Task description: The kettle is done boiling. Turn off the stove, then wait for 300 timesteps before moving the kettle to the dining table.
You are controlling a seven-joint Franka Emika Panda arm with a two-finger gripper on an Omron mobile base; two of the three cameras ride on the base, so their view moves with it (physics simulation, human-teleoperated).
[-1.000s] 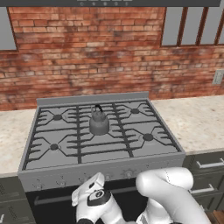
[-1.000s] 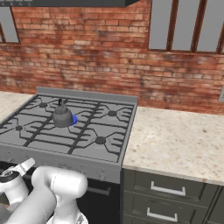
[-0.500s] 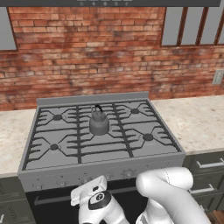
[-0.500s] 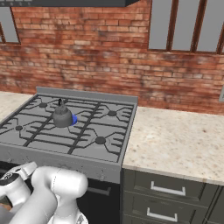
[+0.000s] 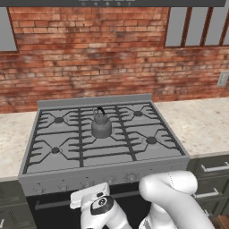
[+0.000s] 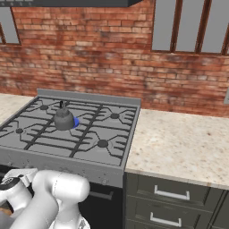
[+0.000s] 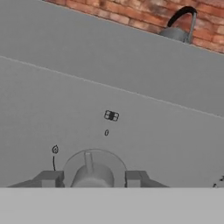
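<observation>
Gripper (image 7: 92, 178) at front panel of stove (image 5: 103, 138), fingers either side of one round knob (image 7: 92, 171), dead ahead. Jaws partly open, bracketing knob; contact w/ it can't be told. Knob pointer reads roughly upright in hand view. Judgement: next move = close + twist.

Kettle (image 5: 101, 125) beyond and above gripper, on the centre burner, blue flame (image 6: 76, 121) beside it.

Small panel marks near knob, unreadable. No brand seen.
</observation>
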